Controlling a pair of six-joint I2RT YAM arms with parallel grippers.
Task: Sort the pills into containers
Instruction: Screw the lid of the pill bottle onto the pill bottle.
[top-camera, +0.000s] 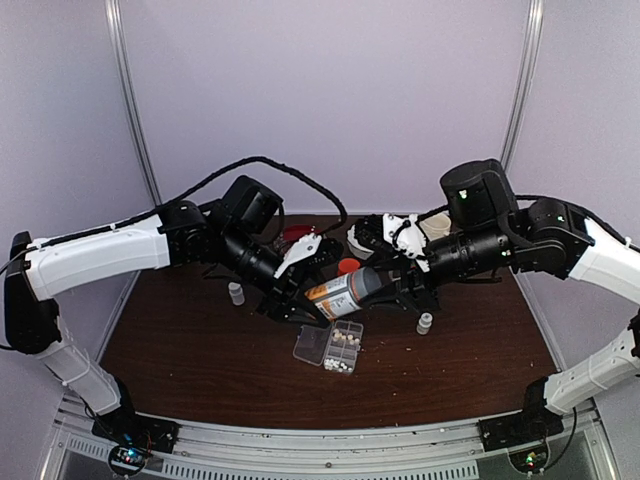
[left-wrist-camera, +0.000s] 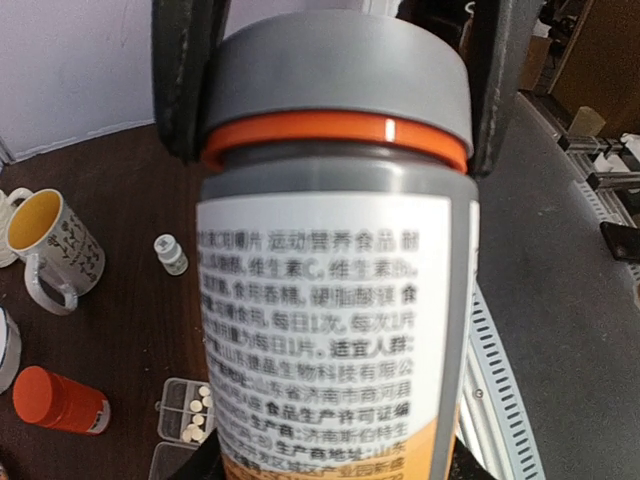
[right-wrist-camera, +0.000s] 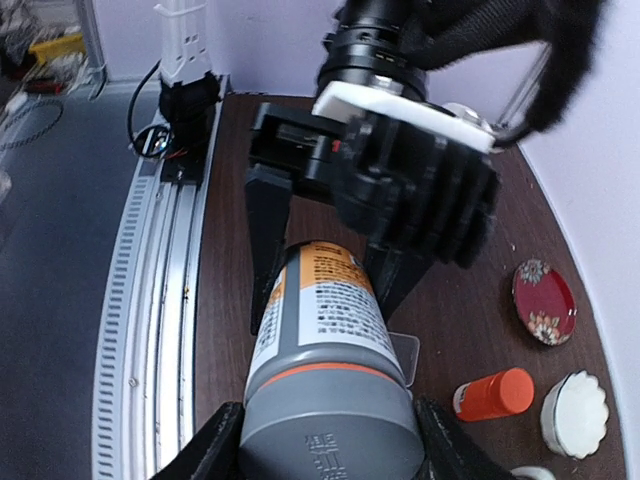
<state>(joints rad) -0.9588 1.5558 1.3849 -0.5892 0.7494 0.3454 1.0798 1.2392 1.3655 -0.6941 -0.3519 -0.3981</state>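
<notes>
A big grey-capped bottle (top-camera: 343, 294) with a white and orange label hangs tilted above the table, held between both arms. My left gripper (top-camera: 297, 303) is shut on its base end (left-wrist-camera: 330, 330). My right gripper (right-wrist-camera: 330, 440) has its fingers (right-wrist-camera: 215, 445) pressed against both sides of the grey cap (right-wrist-camera: 330, 420). Below the bottle lies the clear pill organizer (top-camera: 330, 345) with its lid open. Small white pills (top-camera: 344, 350) fill some of its cells, the containers (left-wrist-camera: 185, 410). In the left wrist view a few pills (left-wrist-camera: 197, 420) show beside the bottle.
A small orange bottle (top-camera: 348, 265) stands behind the held bottle. Two small white bottles (top-camera: 236, 293) (top-camera: 424, 323) stand left and right of the organizer. Mugs (left-wrist-camera: 50, 245), a red dish (right-wrist-camera: 543, 302) and a white bowl (right-wrist-camera: 575, 412) sit at the table's far side.
</notes>
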